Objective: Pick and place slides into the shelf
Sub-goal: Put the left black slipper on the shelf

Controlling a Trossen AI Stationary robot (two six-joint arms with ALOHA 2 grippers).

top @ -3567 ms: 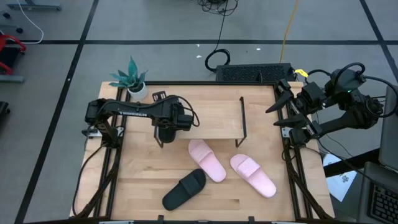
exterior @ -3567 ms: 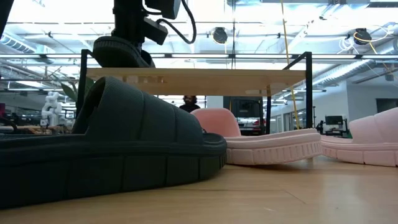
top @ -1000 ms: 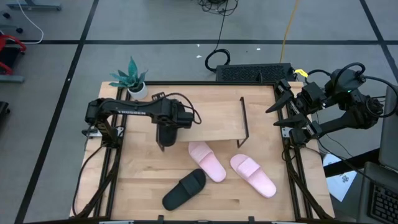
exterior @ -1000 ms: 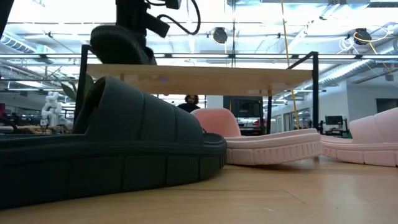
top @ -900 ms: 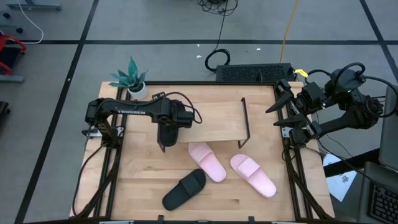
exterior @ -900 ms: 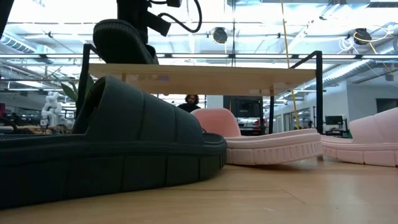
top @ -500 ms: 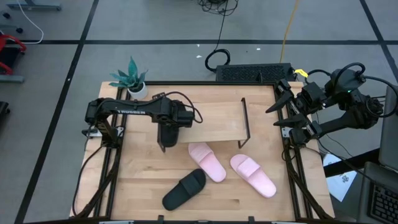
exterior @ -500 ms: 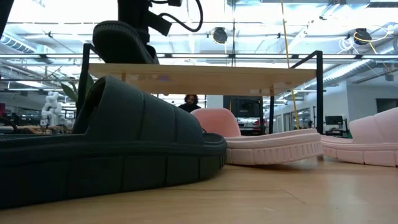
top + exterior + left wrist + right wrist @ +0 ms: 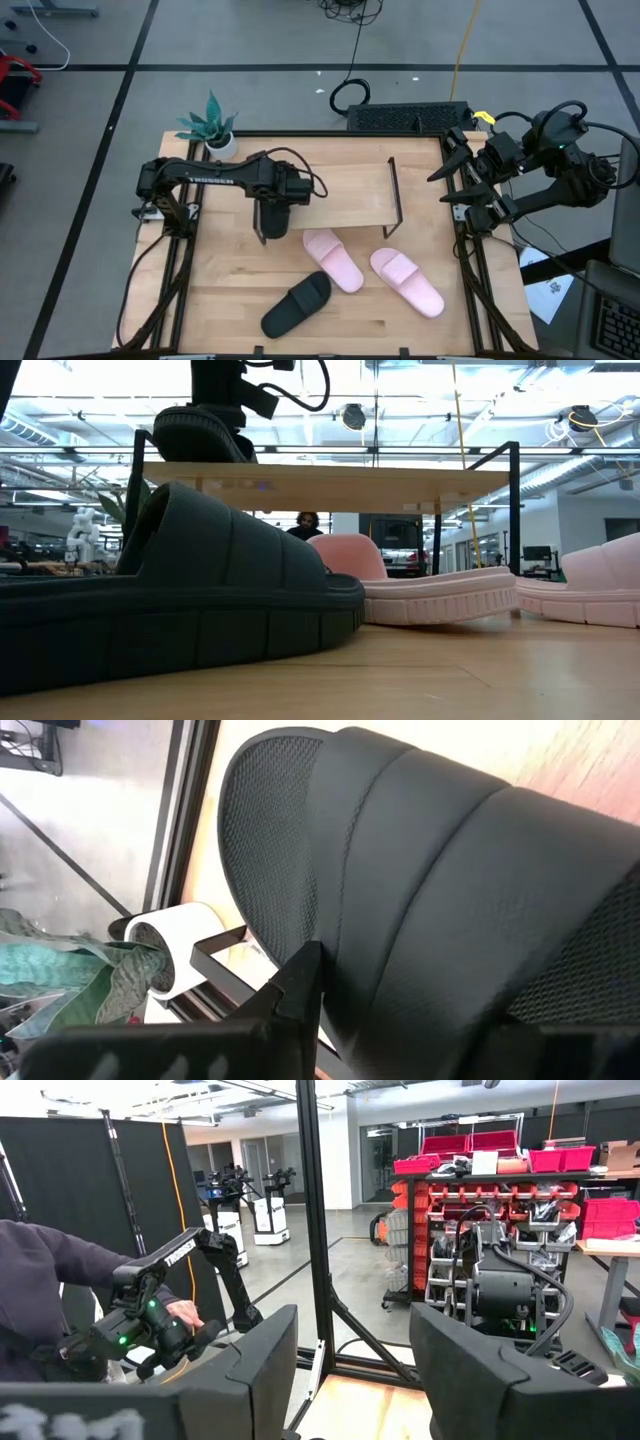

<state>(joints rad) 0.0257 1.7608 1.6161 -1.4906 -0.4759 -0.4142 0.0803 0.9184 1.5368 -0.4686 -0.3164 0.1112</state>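
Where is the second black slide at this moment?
In the low view, the second black slide is in the left gripper, at the left end of the shelf, near the potted plant.

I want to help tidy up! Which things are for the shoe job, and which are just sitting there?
For the job:
black slide held in the left tool
black slide on the table
two pink slides
shelf

Just sitting there:
potted plant
keyboard
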